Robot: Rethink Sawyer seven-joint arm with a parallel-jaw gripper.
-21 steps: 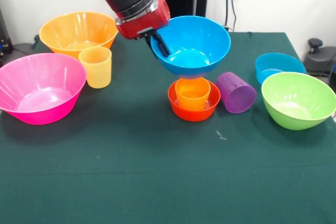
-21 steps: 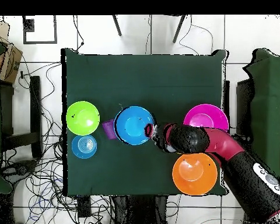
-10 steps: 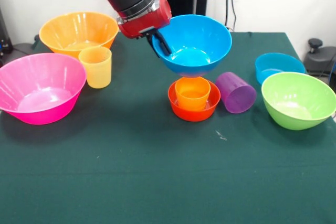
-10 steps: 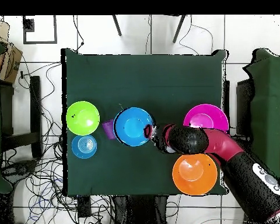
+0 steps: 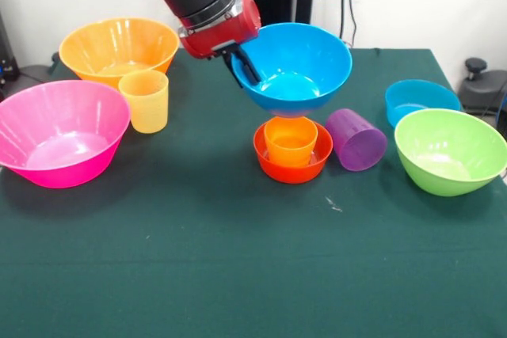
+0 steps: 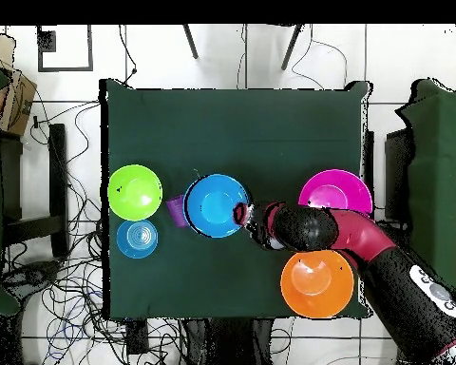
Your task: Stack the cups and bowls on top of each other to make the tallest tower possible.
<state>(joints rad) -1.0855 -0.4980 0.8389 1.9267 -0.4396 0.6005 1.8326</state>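
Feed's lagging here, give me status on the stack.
Gripper shut on medium blue bowl rim, held above tower. Orange cup sits in red-orange bowl. Purple cup on its side beside it.

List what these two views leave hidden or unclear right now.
- Overhead view: the orange cup and red-orange bowl are hidden under the blue bowl; only an edge of the purple cup shows.
- Front view: whether the blue bowl touches the orange cup cannot be told.
- Front view: the claw's outer finger is hidden behind the bowl's rim.
- Front view: the small blue bowl is partly covered by the lime green bowl.
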